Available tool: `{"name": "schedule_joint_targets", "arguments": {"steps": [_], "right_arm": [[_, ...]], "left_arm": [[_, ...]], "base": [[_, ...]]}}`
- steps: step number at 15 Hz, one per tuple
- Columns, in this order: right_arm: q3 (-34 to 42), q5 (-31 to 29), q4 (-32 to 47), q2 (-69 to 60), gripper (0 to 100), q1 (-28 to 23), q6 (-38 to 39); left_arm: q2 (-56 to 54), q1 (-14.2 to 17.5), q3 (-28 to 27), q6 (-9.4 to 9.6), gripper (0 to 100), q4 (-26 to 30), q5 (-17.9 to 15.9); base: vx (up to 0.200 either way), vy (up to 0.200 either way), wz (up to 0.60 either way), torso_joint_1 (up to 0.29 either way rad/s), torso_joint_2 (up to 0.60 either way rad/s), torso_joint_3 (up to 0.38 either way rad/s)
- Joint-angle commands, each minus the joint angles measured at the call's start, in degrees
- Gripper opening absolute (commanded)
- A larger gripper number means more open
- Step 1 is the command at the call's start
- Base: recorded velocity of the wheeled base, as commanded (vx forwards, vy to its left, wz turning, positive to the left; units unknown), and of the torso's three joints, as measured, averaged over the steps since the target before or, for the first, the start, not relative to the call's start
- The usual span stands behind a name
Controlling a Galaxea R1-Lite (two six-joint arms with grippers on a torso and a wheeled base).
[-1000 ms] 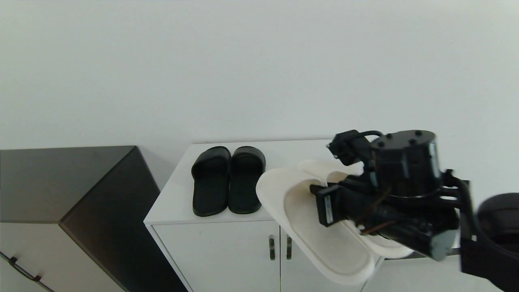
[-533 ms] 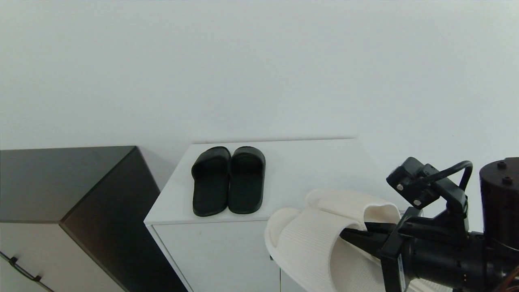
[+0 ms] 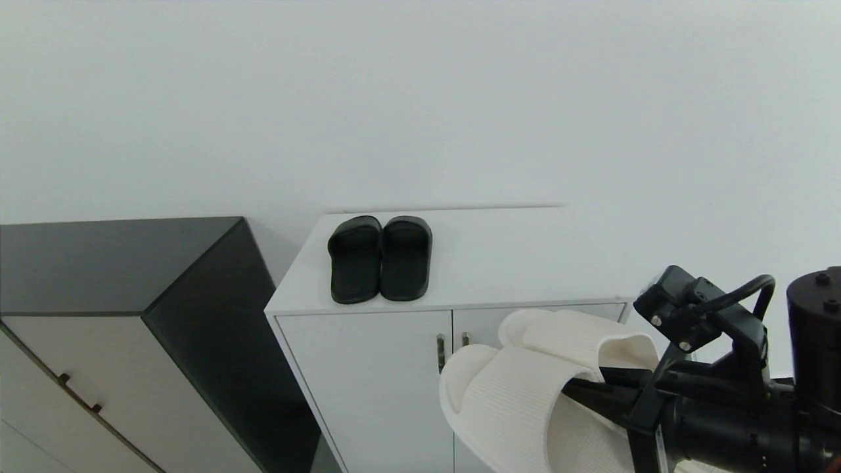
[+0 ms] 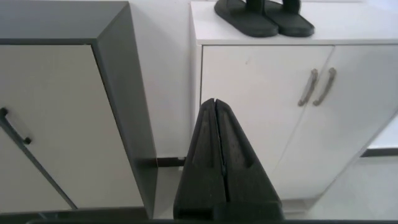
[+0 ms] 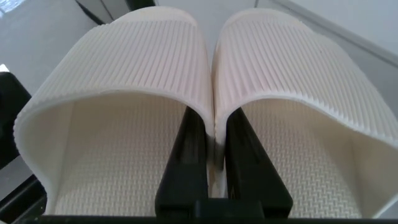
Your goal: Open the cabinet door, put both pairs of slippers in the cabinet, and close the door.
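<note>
A pair of black slippers (image 3: 380, 259) lies side by side on top of the white cabinet (image 3: 525, 263), toward its left. Both cabinet doors are closed, with their two handles (image 3: 452, 348) at the middle seam. My right gripper (image 3: 591, 387) holds a pair of white slippers (image 3: 519, 387) in the air in front of the right door. In the right wrist view its fingers (image 5: 189, 155) reach into the white slippers (image 5: 143, 81) and pinch their inner walls together. My left gripper (image 4: 214, 109) is shut and empty, low in front of the left door (image 4: 255, 112).
A dark cabinet with pale drawer fronts (image 3: 118, 263) stands just left of the white cabinet. A white wall runs behind both. In the left wrist view, pale floor (image 4: 367, 180) lies in front of the white cabinet.
My right gripper has carried the white slippers to the right. The head camera has also drawn back, so more of the door fronts shows.
</note>
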Motion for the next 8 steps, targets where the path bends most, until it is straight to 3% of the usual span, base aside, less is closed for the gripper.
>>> {"name": "schedule_joint_targets", "arguments": {"steps": [1,8], "right_arm": [[0.34,0.23,-0.1,-0.06,0,-0.1,-0.23],[1.75,0.4,-0.1,-0.33,0,-0.1,-1.46]], "left_arm": [[0.07,0.0,0.0,0.0,0,-0.04,0.1],[0.07,0.0,0.0,0.26,0,-0.04,0.1]], "base": [[0.0,0.0,0.0,0.0,0.0,0.0],[0.0,0.0,0.0,-0.018,0.05,0.026]]}}
